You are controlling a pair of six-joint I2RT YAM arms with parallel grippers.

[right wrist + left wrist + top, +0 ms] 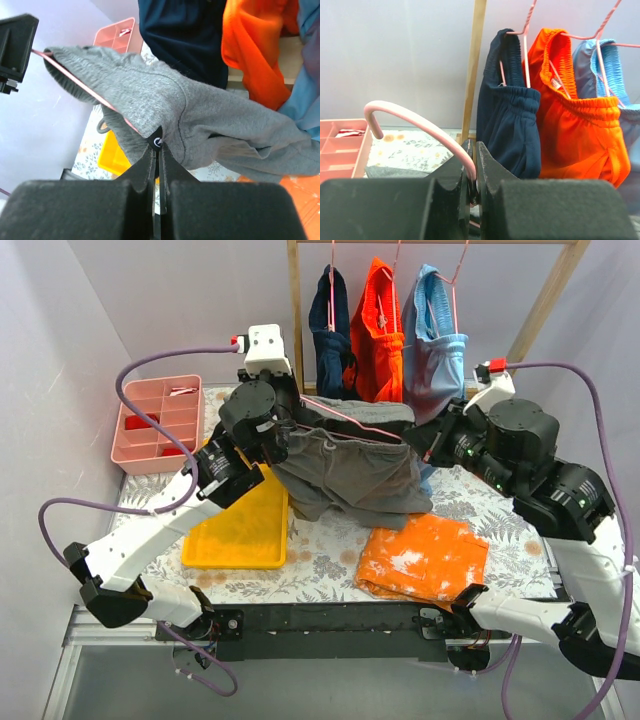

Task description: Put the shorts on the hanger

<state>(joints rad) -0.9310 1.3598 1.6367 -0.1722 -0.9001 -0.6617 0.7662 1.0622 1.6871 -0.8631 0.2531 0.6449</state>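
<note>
Left wrist view: the left jaws are pressed together on the neck of the one hanger (pixel 420 125), just below its hook. The right jaws are pinched on the wire's other end, at the edge of the one pair of shorts (pixel 210 120), which is draped along the wire between both jaws. Threading is judged nearly complete. Next, even seating and a careful release are called for. Beyond the jaws, one rack (pixel 472 65) and three hung garments (pixel 570 130) are counted.

We see pale lilac walls (pixel 150 300), a pale wooden rack (pixel 296 320) before the back one, our floral-patterned tabletop (pixel 330 540), soft even light.
</note>
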